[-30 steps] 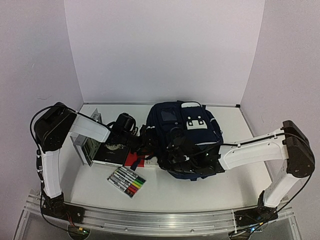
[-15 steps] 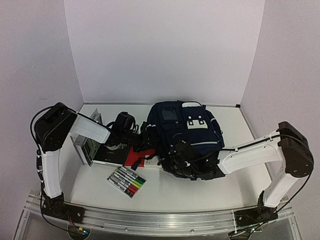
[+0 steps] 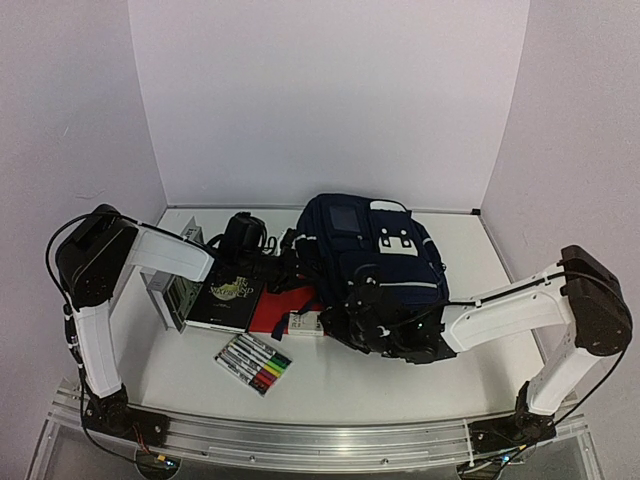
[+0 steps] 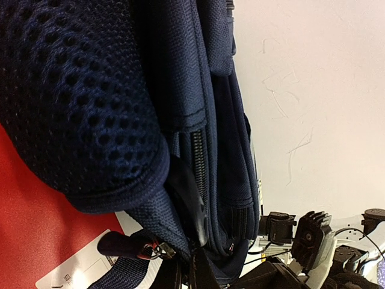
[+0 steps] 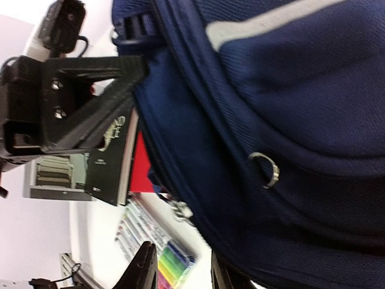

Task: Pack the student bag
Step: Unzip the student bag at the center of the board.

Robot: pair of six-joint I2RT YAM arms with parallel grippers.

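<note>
The left end effector (image 4: 183,274) was pinched shut on the zipper edge of the student bag (image 3: 385,250), lying on the table (image 3: 490,290); the right end effector (image 5: 180,271) stood partly open against its near side.

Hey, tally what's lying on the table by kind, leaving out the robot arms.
Bag: 1
Books: 2, a black book and a red book
Marker pack: 1
White card: 1
Grey box: 1
Total: 6

Student bag (image 3: 385,250) mid-back on table (image 3: 480,340); books (image 3: 228,298) just L of it, marker pack (image 3: 253,362) in front of books.
</note>
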